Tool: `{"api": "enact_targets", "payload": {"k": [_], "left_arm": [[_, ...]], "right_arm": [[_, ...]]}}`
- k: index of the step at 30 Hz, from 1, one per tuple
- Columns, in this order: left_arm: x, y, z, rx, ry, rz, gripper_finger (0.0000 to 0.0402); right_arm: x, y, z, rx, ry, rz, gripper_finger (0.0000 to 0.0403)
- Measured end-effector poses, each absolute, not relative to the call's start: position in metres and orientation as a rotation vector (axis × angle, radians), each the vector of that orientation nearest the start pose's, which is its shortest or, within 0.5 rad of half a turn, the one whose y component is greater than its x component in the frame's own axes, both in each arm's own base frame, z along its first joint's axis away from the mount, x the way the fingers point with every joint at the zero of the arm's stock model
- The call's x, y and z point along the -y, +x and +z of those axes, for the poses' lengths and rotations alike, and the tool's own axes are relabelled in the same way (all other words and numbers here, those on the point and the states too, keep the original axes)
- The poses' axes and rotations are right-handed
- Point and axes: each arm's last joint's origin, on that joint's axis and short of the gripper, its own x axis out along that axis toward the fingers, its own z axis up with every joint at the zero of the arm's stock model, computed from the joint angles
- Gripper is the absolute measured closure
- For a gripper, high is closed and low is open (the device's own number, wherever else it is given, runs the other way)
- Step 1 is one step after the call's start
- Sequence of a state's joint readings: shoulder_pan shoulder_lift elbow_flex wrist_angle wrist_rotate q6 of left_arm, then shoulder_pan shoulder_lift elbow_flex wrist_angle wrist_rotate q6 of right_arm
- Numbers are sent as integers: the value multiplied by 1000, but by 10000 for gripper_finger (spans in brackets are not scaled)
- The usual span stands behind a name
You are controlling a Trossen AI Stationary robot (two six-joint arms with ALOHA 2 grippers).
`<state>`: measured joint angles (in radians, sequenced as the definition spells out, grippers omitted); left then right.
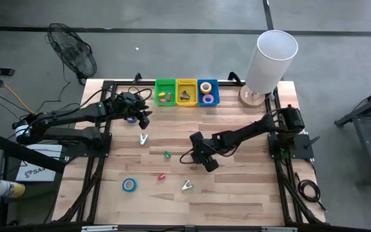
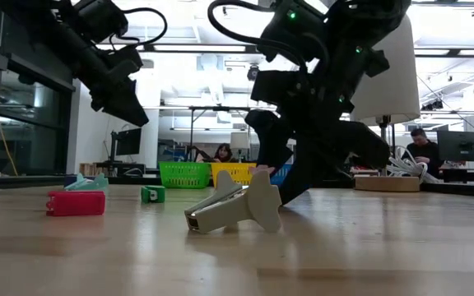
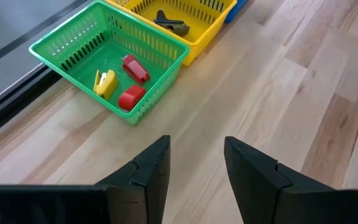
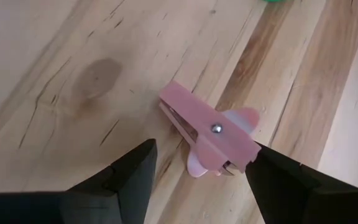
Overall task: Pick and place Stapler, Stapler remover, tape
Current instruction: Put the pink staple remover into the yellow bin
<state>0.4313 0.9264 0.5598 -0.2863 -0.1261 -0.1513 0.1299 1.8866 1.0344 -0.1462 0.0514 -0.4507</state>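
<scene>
A pink staple remover (image 4: 211,132) lies flat on the wood. My open right gripper (image 4: 201,163) is low over it with one finger on each side, near the table's middle (image 1: 199,159). My left gripper (image 3: 194,155) is open and raised over bare wood at the far left (image 1: 143,118), beside a purple tape roll (image 1: 131,119). Loose on the table are a blue tape roll (image 1: 129,185), a pale staple remover (image 1: 187,185), another remover (image 1: 143,138), a green stapler (image 1: 167,154) and a red stapler (image 1: 161,175). My right gripper comes at the pink staple remover from above. The remover's winged end (image 4: 244,146) lies right against one finger (image 4: 278,174), but I cannot tell whether they touch. The other finger (image 4: 132,174) stands apart from it.
Three bins stand in a row at the far edge. The green bin (image 3: 73,46) holds yellow and red staplers, the yellow bin (image 1: 187,84) a dark remover, and the blue bin (image 1: 216,92) tape rolls. A tall white cylinder (image 1: 270,58) stands at the far right corner. People sit in the room beyond.
</scene>
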Motion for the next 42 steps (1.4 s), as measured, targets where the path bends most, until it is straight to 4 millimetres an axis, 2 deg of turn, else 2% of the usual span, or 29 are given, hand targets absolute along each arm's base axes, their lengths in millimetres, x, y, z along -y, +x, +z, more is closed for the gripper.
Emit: {"api": "enact_targets", "payload": {"k": [17, 35, 42], "left_arm": [[-82, 170, 224, -612, -242, 585, 252], [-82, 169, 224, -619, -248, 574, 252], [-82, 169, 224, -620, -248, 573, 252]], "right_arm": [[-45, 359, 129, -950, -509, 285, 190], [-45, 358, 128, -967, -505, 276, 319], [-45, 358, 129, -970, -440, 239, 369]]}}
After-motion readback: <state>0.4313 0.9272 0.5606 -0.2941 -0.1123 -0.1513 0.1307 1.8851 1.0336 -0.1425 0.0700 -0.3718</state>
